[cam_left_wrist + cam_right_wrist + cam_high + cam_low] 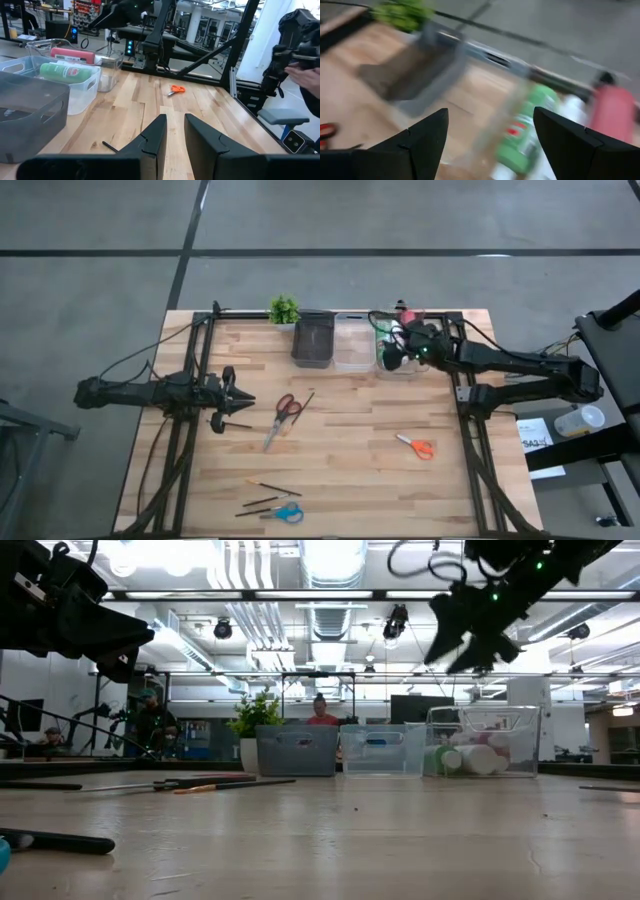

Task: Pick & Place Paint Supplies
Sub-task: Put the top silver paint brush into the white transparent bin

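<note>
Paint tubes [520, 137] lie in the clear bin [398, 358].
Right pincer [490, 140] hangs above, wide and empty; left pincer [172, 132] narrow, empty, over the worktop [350, 470].

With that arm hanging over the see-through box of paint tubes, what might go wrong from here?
The right gripper hangs open over the clear bin that holds the green tube and pink tube; dropping lower, it might knock the bin's wall or the tubes. Scissors still lie spread out: the red scissors, orange scissors and blue scissors beside thin brushes. Flat, thin things like these may slip from the fingers.
</note>
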Robot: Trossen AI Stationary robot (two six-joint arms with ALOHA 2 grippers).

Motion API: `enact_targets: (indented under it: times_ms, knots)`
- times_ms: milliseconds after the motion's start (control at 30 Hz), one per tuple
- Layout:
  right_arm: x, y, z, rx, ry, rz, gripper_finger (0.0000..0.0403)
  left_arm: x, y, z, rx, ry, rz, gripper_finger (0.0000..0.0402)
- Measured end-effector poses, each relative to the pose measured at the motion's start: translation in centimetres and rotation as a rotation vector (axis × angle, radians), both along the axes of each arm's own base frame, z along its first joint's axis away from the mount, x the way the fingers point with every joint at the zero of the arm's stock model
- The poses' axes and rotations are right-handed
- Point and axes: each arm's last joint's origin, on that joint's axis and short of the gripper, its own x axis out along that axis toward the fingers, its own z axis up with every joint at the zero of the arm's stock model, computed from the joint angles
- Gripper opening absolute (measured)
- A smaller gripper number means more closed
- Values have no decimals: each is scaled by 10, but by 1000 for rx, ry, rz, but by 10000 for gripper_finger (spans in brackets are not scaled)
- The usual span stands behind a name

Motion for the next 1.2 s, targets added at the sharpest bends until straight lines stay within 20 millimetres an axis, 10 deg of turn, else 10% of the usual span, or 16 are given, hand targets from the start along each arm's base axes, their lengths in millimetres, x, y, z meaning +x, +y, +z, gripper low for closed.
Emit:
enact_targets:
  times_ms: [633,1200]
  knots:
    - [72,86,-12,-424,-120,626,288,0,0,0,0,1,0,77]
    - [96,113,-49,-350,-111,891,288,0,0,0,0,0,0,77]
